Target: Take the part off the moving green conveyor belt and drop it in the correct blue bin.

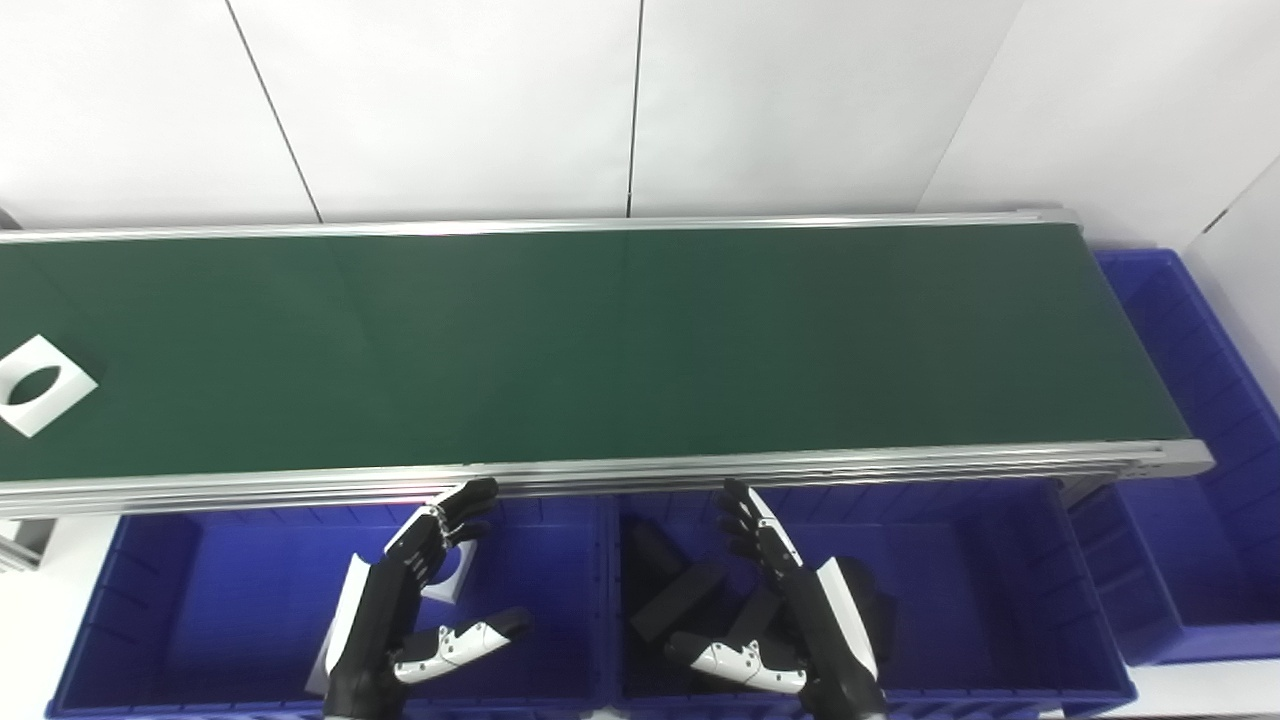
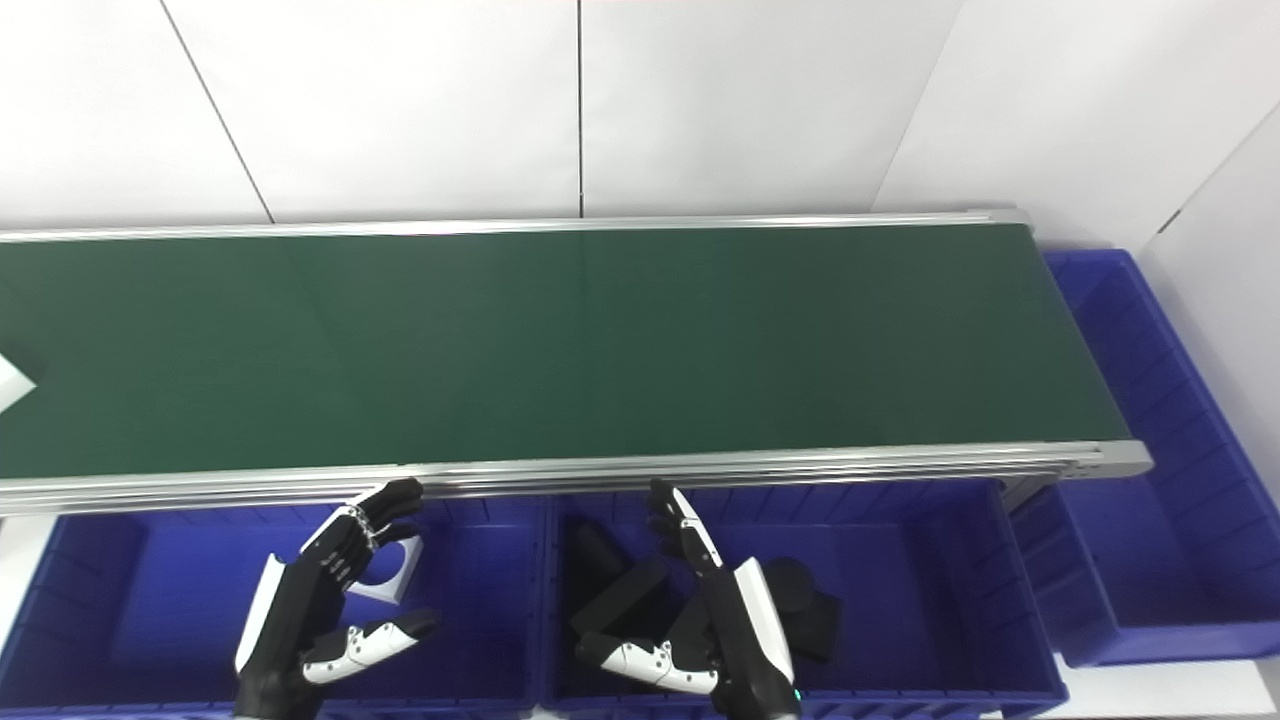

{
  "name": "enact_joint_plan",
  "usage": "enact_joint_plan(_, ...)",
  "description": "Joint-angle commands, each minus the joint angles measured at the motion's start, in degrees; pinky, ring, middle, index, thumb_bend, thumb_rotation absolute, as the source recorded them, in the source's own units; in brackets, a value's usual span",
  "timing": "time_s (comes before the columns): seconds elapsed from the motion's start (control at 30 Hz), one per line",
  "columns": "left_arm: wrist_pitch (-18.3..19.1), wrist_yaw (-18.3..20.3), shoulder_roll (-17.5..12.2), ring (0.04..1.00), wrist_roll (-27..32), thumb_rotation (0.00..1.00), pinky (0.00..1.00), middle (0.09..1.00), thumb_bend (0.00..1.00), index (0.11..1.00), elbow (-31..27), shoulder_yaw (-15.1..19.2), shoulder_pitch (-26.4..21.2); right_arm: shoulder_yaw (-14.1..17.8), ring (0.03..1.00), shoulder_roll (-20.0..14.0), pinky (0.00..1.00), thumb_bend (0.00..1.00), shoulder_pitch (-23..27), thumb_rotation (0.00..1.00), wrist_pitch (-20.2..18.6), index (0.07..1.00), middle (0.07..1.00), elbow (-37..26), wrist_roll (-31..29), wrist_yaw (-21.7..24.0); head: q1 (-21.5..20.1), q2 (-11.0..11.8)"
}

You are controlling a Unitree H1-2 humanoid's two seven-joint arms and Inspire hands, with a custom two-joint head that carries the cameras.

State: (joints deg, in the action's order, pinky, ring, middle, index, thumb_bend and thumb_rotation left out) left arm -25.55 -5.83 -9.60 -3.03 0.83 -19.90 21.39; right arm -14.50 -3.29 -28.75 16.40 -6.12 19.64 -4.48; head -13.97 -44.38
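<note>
A flat white square part with a round hole (image 1: 38, 385) lies on the long dark-green conveyor belt (image 1: 600, 345) at the belt's nine o'clock end. The left eye view shows nearly the whole part, its outer corner clipped by the frame edge; the right eye view catches only one white corner at its left border.

Below the belt's aluminium rail, the black-and-white left hand (image 1: 415, 610) hangs over the left blue plastic bin (image 1: 150, 600), fingers spread and thumb held apart, holding nothing. A second white square part with a hole (image 2: 385, 570) lies in that bin, half hidden behind the fingers in the left eye view and plainer in the right.

At three o'clock from it, the black-and-white right hand (image 1: 790, 610) hovers over the middle blue plastic bin (image 1: 980, 590), likewise open and empty. Beneath and around it lie black block-shaped parts (image 1: 675, 600), partly covered by the hand; their number and outlines are hard to make out.

A third blue plastic bin (image 1: 1190, 540) sits past the belt's three o'clock end, its far side cut off by the frame.
</note>
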Motion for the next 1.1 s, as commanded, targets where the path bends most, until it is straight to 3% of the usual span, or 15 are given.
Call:
enact_joint_plan(0.0,-1.4,-0.3,-0.3,0.799,-0.4,0.4,0.74,0.815,0.79,0.775,-1.3,0.0,-0.3,-0.1,0.865,0.4,0.82,0.85,0.1,0.48,3.3,0.95,0.902,-1.3,-0.1,-0.6,0.1,0.0)
enact_joint_plan(0.63,-1.4,-1.5,-0.6,0.803,-1.5,0.4,0.74,0.814,0.79,0.775,-1.1,-0.6,-0.7,0.2,0.862,0.4,0.82,0.85,0.6,0.48,3.9,0.946,0.898,-0.5,-0.3,-0.9,1.4,0.4)
enact_joint_plan(0.9,-1.4,-7.1,-1.0,0.781,-5.8,0.43,0.73,0.79,0.83,0.744,1.3,-4.3,-1.8,1.3,0.866,-1.5,0.81,0.83,0.8,0.44,7.1,0.956,0.902,2.5,-2.2,-0.6,14.4,7.3)
enact_joint_plan(1.07,-1.4,-10.7,-1.7,0.747,-6.1,0.4,0.68,0.767,0.88,0.723,3.1,-7.3,-3.1,2.0,0.87,-2.2,0.82,0.82,1.1,0.42,8.9,0.96,0.906,4.4,-3.9,-0.7,17.6,9.3)
